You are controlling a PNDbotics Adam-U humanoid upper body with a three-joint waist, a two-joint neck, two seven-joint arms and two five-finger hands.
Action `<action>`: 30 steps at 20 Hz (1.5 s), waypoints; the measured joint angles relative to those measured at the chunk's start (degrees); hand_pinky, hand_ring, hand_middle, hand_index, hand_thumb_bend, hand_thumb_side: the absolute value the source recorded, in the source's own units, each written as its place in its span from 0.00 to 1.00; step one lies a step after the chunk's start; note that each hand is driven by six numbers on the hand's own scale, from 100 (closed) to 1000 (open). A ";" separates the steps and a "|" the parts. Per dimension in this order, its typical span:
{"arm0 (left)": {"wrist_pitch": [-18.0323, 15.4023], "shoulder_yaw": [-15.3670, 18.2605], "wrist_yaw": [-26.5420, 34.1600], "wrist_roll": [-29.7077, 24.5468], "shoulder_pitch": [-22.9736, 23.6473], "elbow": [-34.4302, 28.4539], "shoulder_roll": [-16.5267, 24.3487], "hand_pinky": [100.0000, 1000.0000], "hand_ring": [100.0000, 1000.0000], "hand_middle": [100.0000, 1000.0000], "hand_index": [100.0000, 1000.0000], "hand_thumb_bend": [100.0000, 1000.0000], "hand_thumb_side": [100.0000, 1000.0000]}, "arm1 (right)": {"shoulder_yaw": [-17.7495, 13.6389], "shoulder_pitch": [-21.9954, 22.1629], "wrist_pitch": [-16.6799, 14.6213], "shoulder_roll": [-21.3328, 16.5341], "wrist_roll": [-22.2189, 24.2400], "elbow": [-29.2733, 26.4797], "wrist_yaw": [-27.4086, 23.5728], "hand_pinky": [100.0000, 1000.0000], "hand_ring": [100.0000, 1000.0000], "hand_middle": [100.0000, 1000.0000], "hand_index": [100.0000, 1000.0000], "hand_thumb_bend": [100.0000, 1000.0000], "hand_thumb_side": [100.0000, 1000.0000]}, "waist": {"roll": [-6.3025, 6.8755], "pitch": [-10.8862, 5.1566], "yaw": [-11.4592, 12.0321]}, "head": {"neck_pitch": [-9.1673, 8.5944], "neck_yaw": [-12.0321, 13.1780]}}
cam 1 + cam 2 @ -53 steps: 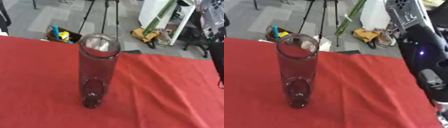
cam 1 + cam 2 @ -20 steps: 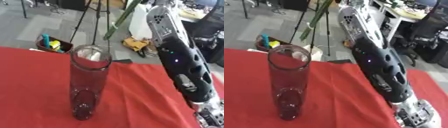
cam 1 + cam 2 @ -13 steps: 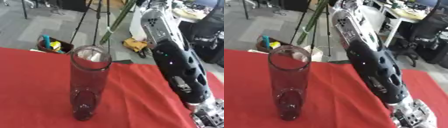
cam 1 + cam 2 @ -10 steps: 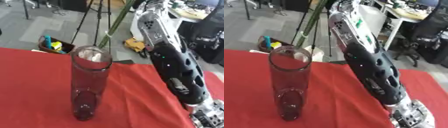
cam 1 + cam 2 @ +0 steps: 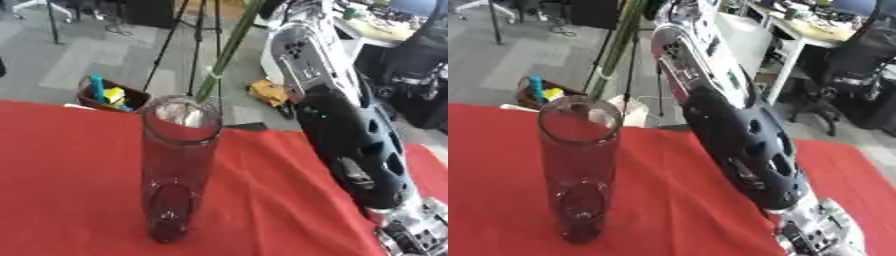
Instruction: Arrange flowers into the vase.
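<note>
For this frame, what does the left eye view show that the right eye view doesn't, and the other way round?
Both views show the cut lower end of the green stem arriving just above the vase's far rim. The right eye view shows more of the white desk behind the arm. Both show the tall clear vase upright on the red tablecloth, with nothing visible inside it, and the right arm rising out of frame. Both show part of a hand.

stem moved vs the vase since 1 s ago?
Yes. The stem has swung left and down toward the vase; its lower end now sits at the far rim in the left eye view, earlier well right of it.
</note>
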 measured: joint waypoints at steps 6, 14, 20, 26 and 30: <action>0.04 0.00 0.01 -0.20 -0.23 0.00 -0.45 0.69 0.48 0.75 0.86 0.00 1.00 | 0.48 0.10 0.79 0.48 -0.11 -0.24 0.37 0.00 0.00 0.00 0.00 0.00 0.73 | -0.33 0.03 0.52 | 0.05 -0.02; -0.03 -0.01 0.01 -0.48 -0.32 0.00 -0.77 0.69 0.48 0.75 0.86 0.00 1.00 | 1.24 0.59 2.37 1.21 1.11 -0.21 0.39 0.00 0.00 0.00 0.00 0.00 0.74 | -0.66 1.02 1.25 | 1.70 0.18; -0.07 -0.01 0.01 -0.52 -0.56 0.00 -0.95 0.69 0.48 0.75 0.86 0.00 1.00 | 1.53 1.23 2.91 1.39 1.67 -0.17 1.17 0.00 0.00 0.00 0.00 0.00 0.74 | -0.96 1.63 1.76 | 3.07 0.33; -0.07 -0.02 0.01 -0.58 -0.70 0.00 -0.98 0.69 0.48 0.75 0.86 0.00 1.00 | 2.32 1.58 3.69 1.48 2.56 0.15 2.03 0.00 0.00 0.00 0.00 0.00 0.75 | -0.99 2.14 2.01 | 3.07 0.08; -0.05 -0.02 0.01 -0.75 -0.75 0.00 -1.16 0.69 0.47 0.75 0.86 0.00 1.00 | 2.56 1.58 4.62 1.86 2.69 0.18 2.54 0.00 0.00 0.00 0.00 0.00 0.78 | -1.02 2.33 2.02 | 3.09 -0.14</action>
